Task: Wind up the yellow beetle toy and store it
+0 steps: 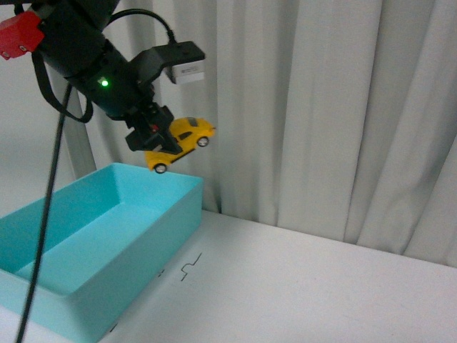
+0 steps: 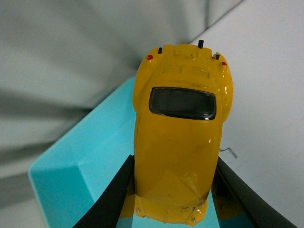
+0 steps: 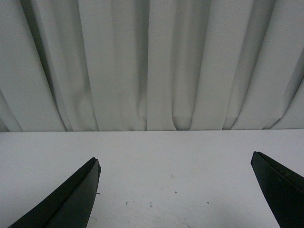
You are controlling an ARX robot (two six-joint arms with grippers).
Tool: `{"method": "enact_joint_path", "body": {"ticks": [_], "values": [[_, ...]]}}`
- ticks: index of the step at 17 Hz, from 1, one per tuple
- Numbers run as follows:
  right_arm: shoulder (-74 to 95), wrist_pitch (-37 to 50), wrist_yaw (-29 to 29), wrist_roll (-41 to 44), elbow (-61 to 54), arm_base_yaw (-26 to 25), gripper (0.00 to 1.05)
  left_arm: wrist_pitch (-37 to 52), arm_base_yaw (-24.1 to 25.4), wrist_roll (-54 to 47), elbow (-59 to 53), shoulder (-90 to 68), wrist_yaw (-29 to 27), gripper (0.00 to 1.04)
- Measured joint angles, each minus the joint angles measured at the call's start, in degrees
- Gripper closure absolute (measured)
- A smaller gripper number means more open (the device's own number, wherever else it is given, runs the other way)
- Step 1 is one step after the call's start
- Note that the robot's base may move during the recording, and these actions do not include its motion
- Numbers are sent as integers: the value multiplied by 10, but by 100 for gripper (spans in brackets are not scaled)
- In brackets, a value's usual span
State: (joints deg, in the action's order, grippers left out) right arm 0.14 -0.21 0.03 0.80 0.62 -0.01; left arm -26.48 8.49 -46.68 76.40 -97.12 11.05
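Note:
The yellow beetle toy (image 1: 183,143) hangs in the air above the far right corner of the turquoise bin (image 1: 86,300), tilted tail-up. My left gripper (image 1: 156,134) is shut on it, clamping its sides. In the left wrist view the toy (image 2: 180,137) fills the middle, roof and dark window facing the camera, with a black finger (image 2: 111,199) pressed on each flank and the bin (image 2: 66,180) below. My right gripper (image 3: 175,164) is open over bare white table, its fingertips (image 3: 80,190) far apart with nothing between them. It does not show in the front view.
The open bin stands on the white table (image 1: 307,286) at the left, its inside bare. A pleated white curtain (image 1: 321,107) hangs close behind the table. A small black mark (image 1: 190,267) lies on the table right of the bin.

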Motion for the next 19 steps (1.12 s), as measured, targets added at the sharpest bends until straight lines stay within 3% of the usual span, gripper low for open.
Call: {"method": "enact_joint_path", "body": {"ticks": [4,7,13,19], "values": [[0,0,0,0,0,0,7,7,81,110,-11,-45,-48,66],[0,0,0,0,0,0,7,18,108,171,-26,-94,-116,66],[0,0,0,0,0,0,7,86,102,229,-15,-175,-176,66],[0,0,0,0,0,0,7,128,115,223,-11,-233,-211,67]]}}
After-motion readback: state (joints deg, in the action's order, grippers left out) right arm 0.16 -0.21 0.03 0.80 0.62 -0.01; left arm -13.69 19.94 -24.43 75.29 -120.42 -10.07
